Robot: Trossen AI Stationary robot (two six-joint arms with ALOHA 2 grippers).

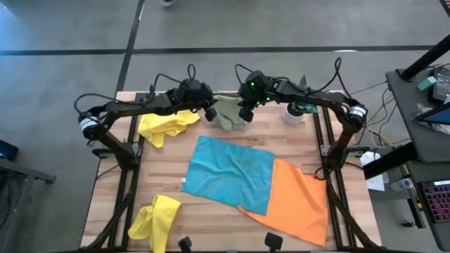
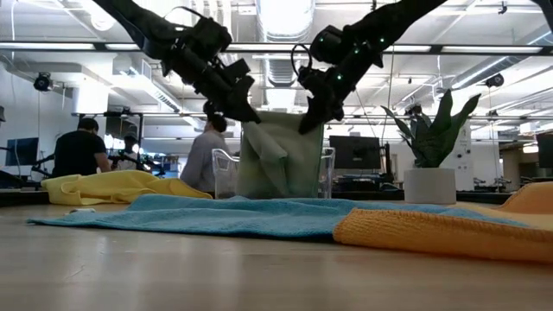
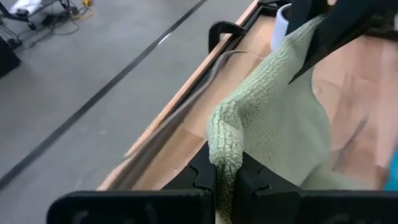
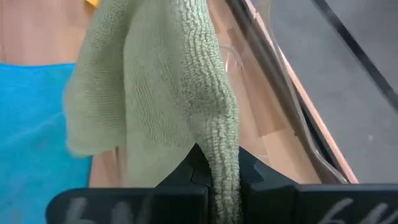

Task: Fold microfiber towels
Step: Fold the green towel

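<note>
A sage green towel (image 1: 228, 112) hangs between my two grippers at the table's far edge, over a clear plastic tray (image 2: 223, 171). My left gripper (image 1: 209, 109) is shut on its left upper corner, my right gripper (image 1: 246, 111) on its right upper corner. A turquoise towel (image 1: 228, 172) lies spread in the middle, overlapping an orange towel (image 1: 299, 204) to its right. One yellow towel (image 1: 165, 126) lies crumpled at the far left, another (image 1: 155, 221) at the near left. My left gripper pinches a bunched upper corner of the green towel (image 3: 225, 149) between its two fingers, coming slanting down from the table's left. The towel hangs below. My right gripper pinches the other upper corner (image 4: 222, 152) as a thick fold between its two fingers, slanting down from the right. The towel hangs slack below it (image 2: 281, 164), folded in several layers.
A small plant in a white pot (image 1: 295, 111) stands at the far right, close to my right arm. People sit in the room beyond the table (image 2: 79, 151). Bare wood shows along the near edge (image 1: 211, 232).
</note>
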